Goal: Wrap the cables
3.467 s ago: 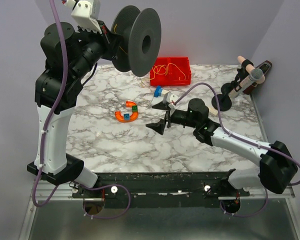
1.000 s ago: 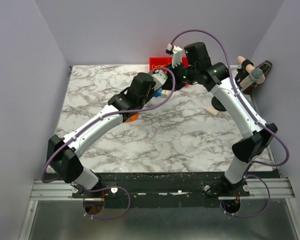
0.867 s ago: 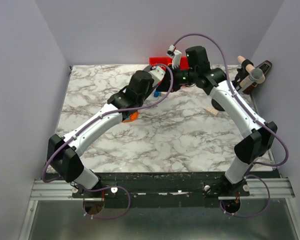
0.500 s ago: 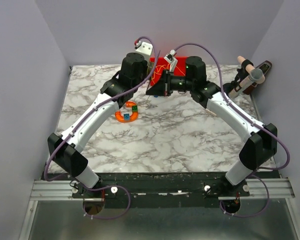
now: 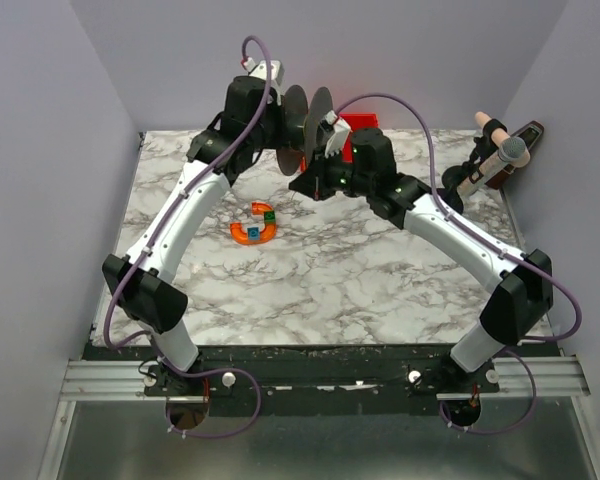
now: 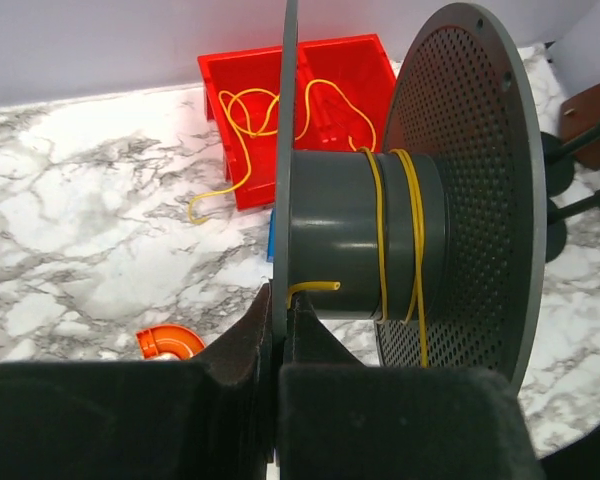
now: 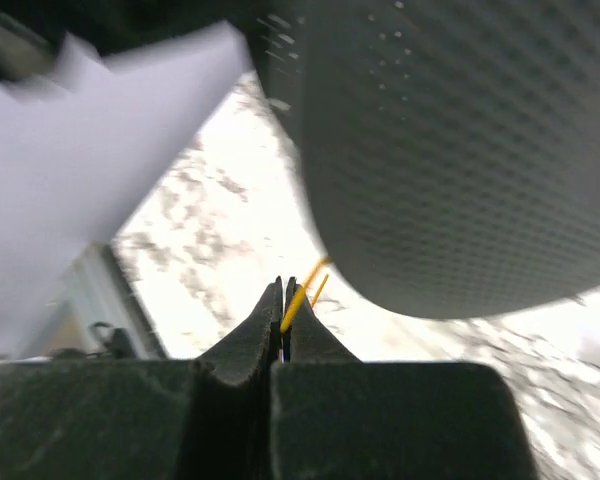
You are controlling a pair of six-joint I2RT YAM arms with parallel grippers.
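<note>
The spool (image 5: 307,118) is now held lower, its flange clamped in the left gripper (image 6: 280,303). A yellow cable (image 7: 298,297) is pinched in the right gripper (image 7: 284,292) beneath it, so winding appears ready.

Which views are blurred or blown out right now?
Right wrist: spool and upper left smeared, table nearly washed out; only the right gripper and the cable it pinches look sharp. Left wrist: crisp on spool, cable, red bin. Top external: sharp, evenly lit, soft shadows.
</note>
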